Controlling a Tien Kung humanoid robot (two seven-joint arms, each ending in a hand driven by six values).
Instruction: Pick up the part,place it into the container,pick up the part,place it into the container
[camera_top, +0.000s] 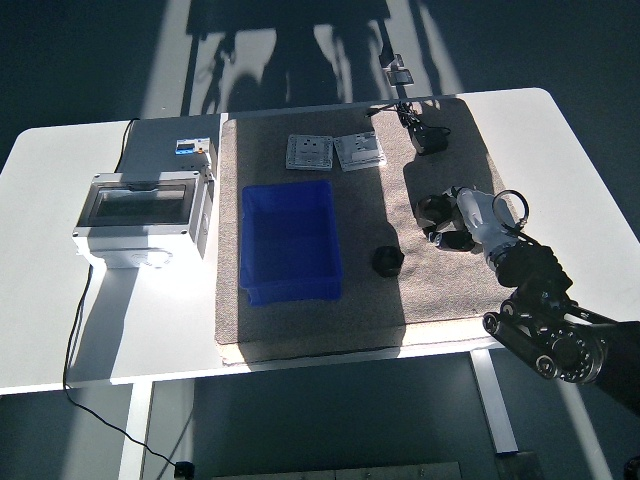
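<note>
Right hand (452, 218), fingers curled around a small black part, hovers over a coarse grey mat (300, 320). At its 8 o'clock lies the other small black part (388, 261), just beside the rectangular blue plastic container (290, 240). Two square switch plates (334, 151) lie at the container's 12 o'clock, a grey enclosure box (145, 215) at its 9 o'clock.
</note>
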